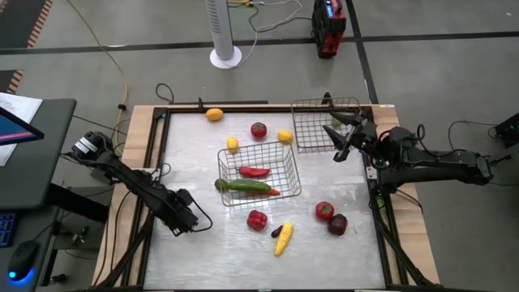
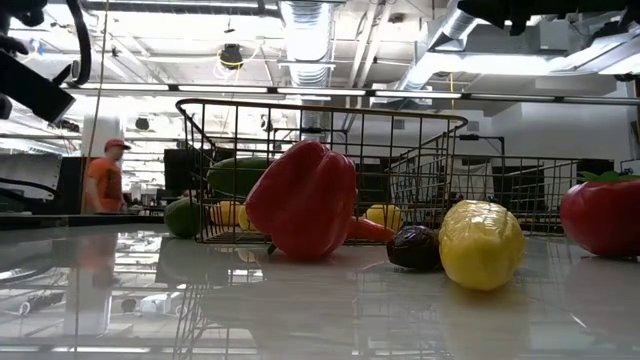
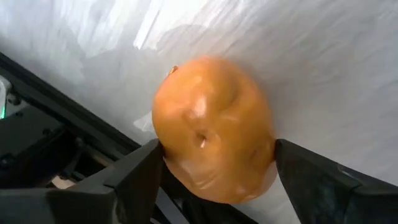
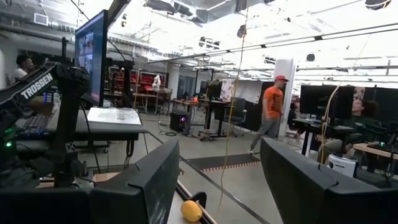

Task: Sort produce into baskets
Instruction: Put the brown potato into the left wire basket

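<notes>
Readable text in the scene: a single brand name.
The white word "TROSSEN" stands on a dark robot arm [image 4: 38, 87] in the right wrist view, near a monitor [image 4: 92, 59] whose screen content is too small to read. No other lettering is legible.

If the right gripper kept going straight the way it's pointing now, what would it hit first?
Probably nothing on the table. The right gripper is open and aimed level across the table's far edge. The orange-yellow fruit lies below its line; beyond that is open floor, though depth is hard to judge.
</notes>
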